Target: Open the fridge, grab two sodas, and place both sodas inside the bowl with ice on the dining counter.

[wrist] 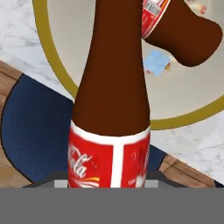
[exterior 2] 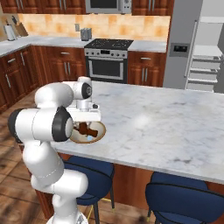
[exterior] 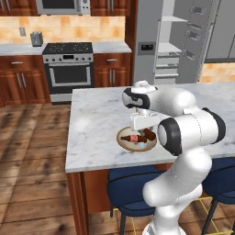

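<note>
Now tool [exterior: 143, 133] pinching a soda bottle [wrist: 111, 109] over the bowl [wrist: 192, 118], second bottle [wrist: 183, 30] lying inside, on worktop [exterior: 101, 119].

Marble counter [exterior: 96, 119] bare around bowl [exterior: 123, 140], one soda [exterior: 134, 138] lying across it

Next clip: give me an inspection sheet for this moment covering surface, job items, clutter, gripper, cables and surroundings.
Surface: marble dining counter, bare apart from the bowl.
Job's things: bowl near the counter's front edge, with a pale ice cube; one soda lies in it; second soda is on its side in the gripper above the bowl; fridge right door open, grey shelves showing.
Clutter: nothing seen.
Gripper: gripper shut on the second soda, over the bowl.
Cables: nothing seen.
Surroundings: blue stools under the counter, stove, wood cabinets.
</note>
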Motion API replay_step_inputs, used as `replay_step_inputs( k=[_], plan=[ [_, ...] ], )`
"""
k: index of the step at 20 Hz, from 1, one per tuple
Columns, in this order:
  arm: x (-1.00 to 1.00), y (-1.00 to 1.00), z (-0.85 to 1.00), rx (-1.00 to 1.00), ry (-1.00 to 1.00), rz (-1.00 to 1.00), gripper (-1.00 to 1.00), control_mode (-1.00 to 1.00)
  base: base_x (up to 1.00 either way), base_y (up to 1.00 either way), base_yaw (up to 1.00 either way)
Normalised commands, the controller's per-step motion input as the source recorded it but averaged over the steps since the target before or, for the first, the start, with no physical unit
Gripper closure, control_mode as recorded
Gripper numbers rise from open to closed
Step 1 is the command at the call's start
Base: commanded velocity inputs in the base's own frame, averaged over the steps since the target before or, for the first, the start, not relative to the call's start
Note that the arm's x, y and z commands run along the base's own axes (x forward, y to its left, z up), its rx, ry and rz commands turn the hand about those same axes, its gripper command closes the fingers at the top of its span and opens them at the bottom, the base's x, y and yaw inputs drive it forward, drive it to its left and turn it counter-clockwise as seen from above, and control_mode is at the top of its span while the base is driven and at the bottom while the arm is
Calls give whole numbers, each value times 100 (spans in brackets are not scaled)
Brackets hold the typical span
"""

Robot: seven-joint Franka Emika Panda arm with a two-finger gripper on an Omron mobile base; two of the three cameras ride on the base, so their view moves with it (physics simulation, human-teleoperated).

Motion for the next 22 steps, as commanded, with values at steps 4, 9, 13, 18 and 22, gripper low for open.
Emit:
replay_step_inputs(
  k=[4, 9, 13, 18, 22],
  plan=[
    [36, 0, -29, 0, 5, 0, 100, -100, 0, 0, 0],
    [32, 0, -25, 0, 2, 0, 100, -100, 0, 0, 0],
    [34, 0, -24, -1, 3, 0, 100, -100, 0, 0, 0],
    [25, 0, -28, -1, 3, 0, 100, -100, 0, 0, 0],
    [12, 0, -33, -3, 3, 0, 100, -100, 0, 0, 0]
  ],
)
